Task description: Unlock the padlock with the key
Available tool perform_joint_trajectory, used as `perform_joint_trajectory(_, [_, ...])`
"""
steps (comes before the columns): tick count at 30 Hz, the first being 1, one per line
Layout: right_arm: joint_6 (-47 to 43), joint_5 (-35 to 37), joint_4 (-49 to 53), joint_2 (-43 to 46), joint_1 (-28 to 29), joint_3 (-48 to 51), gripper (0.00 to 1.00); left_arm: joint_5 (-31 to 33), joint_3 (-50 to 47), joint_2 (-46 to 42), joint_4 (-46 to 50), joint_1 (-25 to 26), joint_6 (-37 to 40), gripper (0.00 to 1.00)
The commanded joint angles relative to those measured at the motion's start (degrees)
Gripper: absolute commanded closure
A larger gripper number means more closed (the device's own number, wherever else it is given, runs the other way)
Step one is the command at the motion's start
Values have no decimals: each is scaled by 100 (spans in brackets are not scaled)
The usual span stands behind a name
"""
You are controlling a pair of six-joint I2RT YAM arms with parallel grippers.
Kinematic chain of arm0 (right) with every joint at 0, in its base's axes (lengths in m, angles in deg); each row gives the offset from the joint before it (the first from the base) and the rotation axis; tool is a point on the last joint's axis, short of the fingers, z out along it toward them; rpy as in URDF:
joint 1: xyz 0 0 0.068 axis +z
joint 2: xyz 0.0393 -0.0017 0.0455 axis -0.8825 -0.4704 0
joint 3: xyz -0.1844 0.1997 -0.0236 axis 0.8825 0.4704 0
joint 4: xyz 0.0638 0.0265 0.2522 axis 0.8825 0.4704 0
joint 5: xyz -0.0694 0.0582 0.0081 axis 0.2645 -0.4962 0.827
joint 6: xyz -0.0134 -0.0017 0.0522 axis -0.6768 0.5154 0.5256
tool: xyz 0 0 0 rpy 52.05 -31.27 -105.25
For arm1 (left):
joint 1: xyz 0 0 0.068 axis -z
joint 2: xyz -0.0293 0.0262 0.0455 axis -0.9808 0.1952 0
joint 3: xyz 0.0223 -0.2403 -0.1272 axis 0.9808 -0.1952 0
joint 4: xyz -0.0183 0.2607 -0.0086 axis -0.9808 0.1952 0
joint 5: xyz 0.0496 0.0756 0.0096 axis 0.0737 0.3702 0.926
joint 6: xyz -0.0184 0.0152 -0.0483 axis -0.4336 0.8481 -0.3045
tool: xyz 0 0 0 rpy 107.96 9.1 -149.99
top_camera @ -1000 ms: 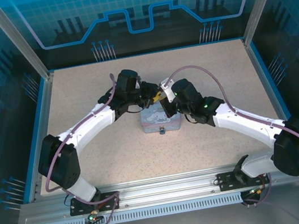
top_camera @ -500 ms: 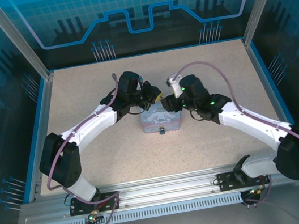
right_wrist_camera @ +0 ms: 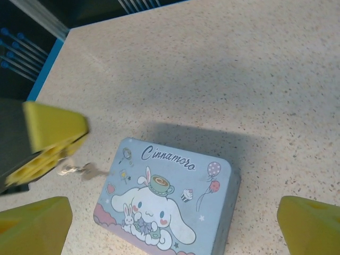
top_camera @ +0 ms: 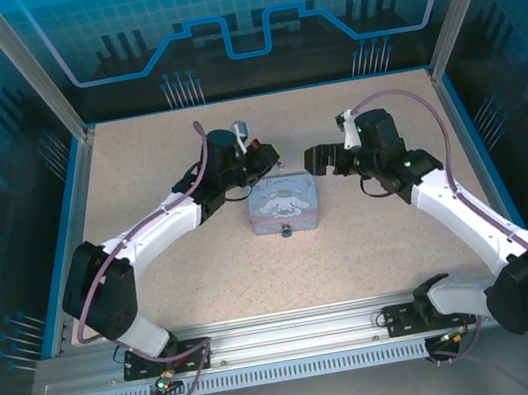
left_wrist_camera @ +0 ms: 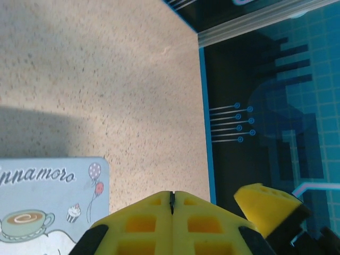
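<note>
The key point(right_wrist_camera: 81, 170) is a thin metal sliver sticking out from my left gripper's yellow fingertips point(right_wrist_camera: 48, 143). In the left wrist view it is a dark line point(left_wrist_camera: 171, 200) pinched between the closed pads. My left gripper point(top_camera: 264, 162) is shut on it just beyond the far left corner of the pale blue cartoon tin point(top_camera: 283, 202). The padlock point(top_camera: 288, 230) is a tiny dark piece on the tin's near side. My right gripper point(top_camera: 319, 161) stands wide open above the tin's far right, holding nothing and apart from the left gripper.
The tin's lid point(right_wrist_camera: 170, 194) lies below my open right gripper point(right_wrist_camera: 172, 219). The speckled table point(top_camera: 195, 270) is bounded by a blue rim, with the right rim point(left_wrist_camera: 204, 106) well away from the left gripper. Metal frame posts stand at the far corners.
The right gripper opened, let go and pulled back to the right. The left gripper closed fully on the key and shifted slightly toward the far side. The tin lid is now uncovered.
</note>
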Motion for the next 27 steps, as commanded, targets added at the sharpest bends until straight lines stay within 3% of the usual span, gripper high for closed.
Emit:
perform_joint_trajectory(1, [748, -666, -5, -162, -358, -27, 0, 550, -307, -340, -651, 5, 450, 100])
perform_joint_trajectory(5, [1414, -1681, -1146, -276, -590, 380, 2, 912, -720, -488, -1457, 11, 414, 100])
perform_joint_trajectory(11, [3179, -2301, -3550, -503, -617, 1060, 18, 1579, -1424, -485, -3137, 72, -173, 100])
perform_joint_trajectory(16, [4068, -2185, -4783, -829, -439, 1137, 27, 1963, -1645, -326, -4230, 167, -436, 100])
perform_joint_trajectory(27, [4666, -1938, -5732, -1519, 37, 709, 46, 2103, -1689, 184, -5161, 187, -1350, 100])
